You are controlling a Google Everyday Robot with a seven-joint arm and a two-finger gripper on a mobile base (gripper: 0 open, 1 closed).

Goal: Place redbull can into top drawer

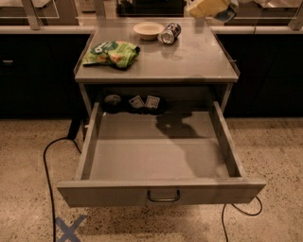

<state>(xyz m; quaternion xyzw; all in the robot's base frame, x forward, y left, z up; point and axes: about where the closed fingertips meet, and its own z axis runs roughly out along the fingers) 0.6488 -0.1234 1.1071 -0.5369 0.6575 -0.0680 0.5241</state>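
Observation:
The top drawer [161, 163] is pulled wide open, its front panel and curved pull handle [163, 196] nearest me. My gripper [218, 9] is at the top edge, above the table's back right corner and mostly cut off. It is shut on the redbull can [227, 12], of which only a small blue-and-silver part shows. Its shadow falls on the drawer floor toward the back. A shorter, dark can with black-and-white markings [169, 33] lies on its side on the table top [189, 61].
A small white bowl [148, 30] and a green snack bag [112, 53] lie on the table top. A round object [112, 100] and two small packets [144, 101] sit at the drawer's back. Black cables [49, 179] and a blue tape cross [68, 229] are on the floor.

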